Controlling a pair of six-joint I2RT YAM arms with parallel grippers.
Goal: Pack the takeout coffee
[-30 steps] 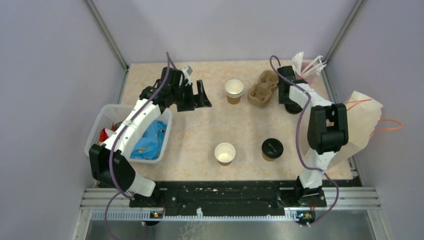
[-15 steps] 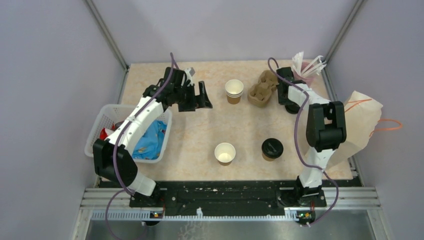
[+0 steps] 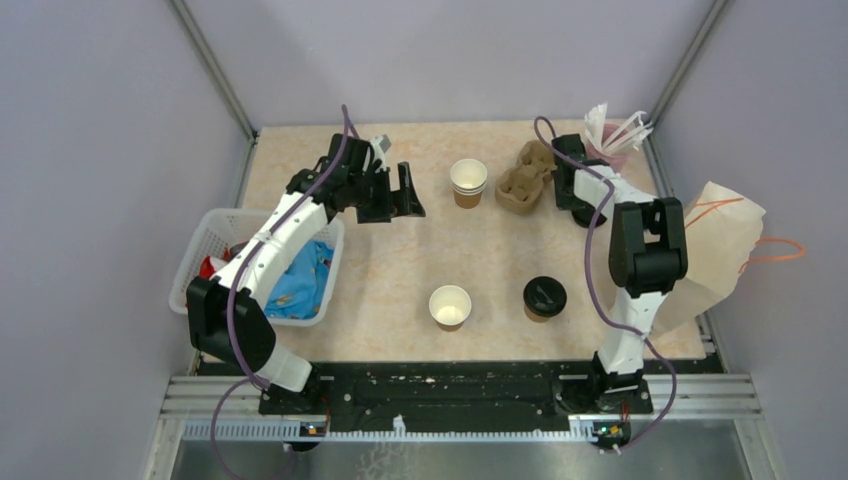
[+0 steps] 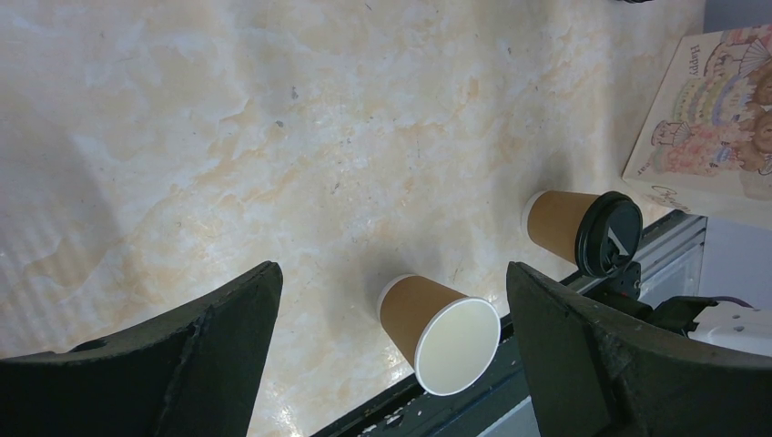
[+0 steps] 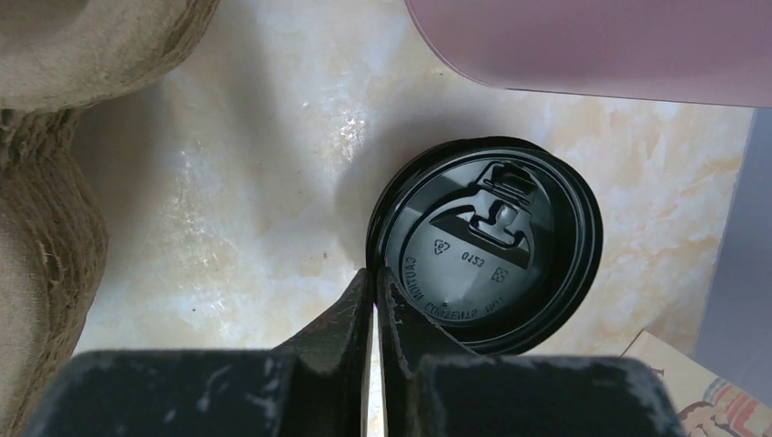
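Round black plastic lid (image 5: 492, 241) — glossy, embossed

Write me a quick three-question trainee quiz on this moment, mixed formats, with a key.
1. True or false: the left gripper is open and holds nothing.
2. What is the right gripper pinching? A) the pulp cup carrier B) the rim of the loose black lid C) the pink cup
3. Fill in: in the top view, the lidded cup stands to the ___ of the open cup.

Key: 1 true. 2 B. 3 right.
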